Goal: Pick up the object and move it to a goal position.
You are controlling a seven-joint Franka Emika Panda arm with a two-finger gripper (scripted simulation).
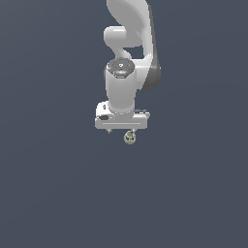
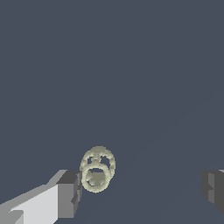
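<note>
The object (image 2: 97, 169) is a small olive-tan, lattice-surfaced barrel with a ring-shaped end facing the wrist camera. It lies on the dark grey floor. In the exterior view the object (image 1: 130, 137) peeks out just below the white robot hand. My gripper (image 2: 140, 192) is open and wide, with nothing held. One dark finger (image 2: 70, 192) stands right beside the object, and the other finger (image 2: 213, 189) is far off on the opposite side. In the exterior view the gripper (image 1: 122, 130) is mostly hidden beneath the hand, off to the left of the object.
The white arm (image 1: 127, 58) rises from the hand toward the top of the exterior view. A plain dark grey floor (image 1: 58, 184) surrounds everything, with no other objects or marker visible.
</note>
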